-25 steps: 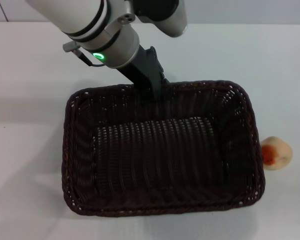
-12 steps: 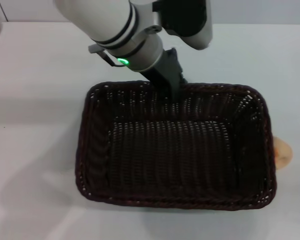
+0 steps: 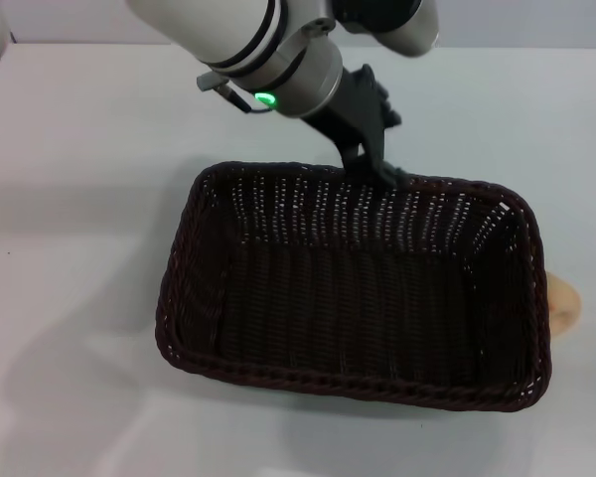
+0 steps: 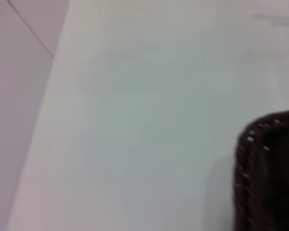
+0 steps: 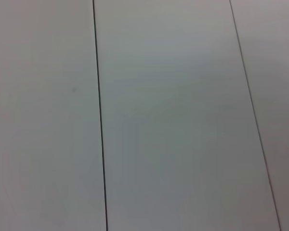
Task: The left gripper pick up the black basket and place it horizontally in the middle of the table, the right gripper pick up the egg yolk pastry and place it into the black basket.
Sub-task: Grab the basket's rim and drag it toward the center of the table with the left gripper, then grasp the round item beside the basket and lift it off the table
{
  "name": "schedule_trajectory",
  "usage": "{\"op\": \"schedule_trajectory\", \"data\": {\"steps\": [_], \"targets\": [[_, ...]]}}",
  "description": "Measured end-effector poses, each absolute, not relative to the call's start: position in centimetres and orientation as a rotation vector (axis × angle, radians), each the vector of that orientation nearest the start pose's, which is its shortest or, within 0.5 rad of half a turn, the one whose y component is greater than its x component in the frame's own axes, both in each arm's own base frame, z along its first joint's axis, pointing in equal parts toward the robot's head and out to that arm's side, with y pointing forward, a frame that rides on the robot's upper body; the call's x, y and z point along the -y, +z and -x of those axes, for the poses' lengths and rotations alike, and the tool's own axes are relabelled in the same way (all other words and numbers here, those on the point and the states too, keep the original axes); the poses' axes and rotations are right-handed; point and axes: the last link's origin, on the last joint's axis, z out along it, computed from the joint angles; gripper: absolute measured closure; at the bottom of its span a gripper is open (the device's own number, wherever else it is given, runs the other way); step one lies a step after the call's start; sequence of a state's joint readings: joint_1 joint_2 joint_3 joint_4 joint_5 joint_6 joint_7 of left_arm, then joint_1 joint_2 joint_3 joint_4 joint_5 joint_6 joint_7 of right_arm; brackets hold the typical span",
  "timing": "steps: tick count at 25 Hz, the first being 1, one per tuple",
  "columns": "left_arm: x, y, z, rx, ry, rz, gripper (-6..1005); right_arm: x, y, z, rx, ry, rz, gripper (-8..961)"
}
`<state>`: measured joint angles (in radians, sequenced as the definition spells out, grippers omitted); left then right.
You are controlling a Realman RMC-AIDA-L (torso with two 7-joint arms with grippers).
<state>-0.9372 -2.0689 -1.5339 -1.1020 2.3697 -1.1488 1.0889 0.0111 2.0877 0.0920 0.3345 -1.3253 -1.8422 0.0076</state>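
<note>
Head view: the left gripper [image 3: 377,159] reaches down from the far left and its black fingers [image 3: 363,104] are opening at the far rim of the basket [image 3: 353,288], right of that rim's middle. A green ring [image 3: 266,98] glows on the white-grey arm just above. The basket sits mid-worktop [image 3: 79,199], its long side running left to right. The pastry [image 3: 563,306] lies on the worktop at the basket's right side, touching or just beside the rim and mostly hidden behind it. Left wrist view shows one basket corner [image 4: 269,173] and bare worktop. The right gripper appears in no view, so whether its fingers are wide or narrow cannot be told.
</note>
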Motion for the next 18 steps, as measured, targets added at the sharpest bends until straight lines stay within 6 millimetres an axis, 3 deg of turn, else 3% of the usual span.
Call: {"op": "schedule_trajectory", "data": {"steps": [4,9,13,18], "targets": [[-41.3,-5.4,4.8,-0.257,0.163,2.667,368,-14.0,1.8,-36.6,-0.482,0.705,1.048,180],[-43.1,-0.5,4.0,-0.2,-0.204,2.295,195,-13.9,1.8,-36.6,-0.483,0.702,1.047,179],[-43.1,2.2,5.4,-0.143,-0.374,2.036,190,-13.8,1.9,-36.7,-0.481,0.696,1.047,179],[-41.7,4.8,8.4,-0.065,-0.507,1.723,186,-13.8,1.4,-36.6,-0.49,0.693,1.09,180]]}}
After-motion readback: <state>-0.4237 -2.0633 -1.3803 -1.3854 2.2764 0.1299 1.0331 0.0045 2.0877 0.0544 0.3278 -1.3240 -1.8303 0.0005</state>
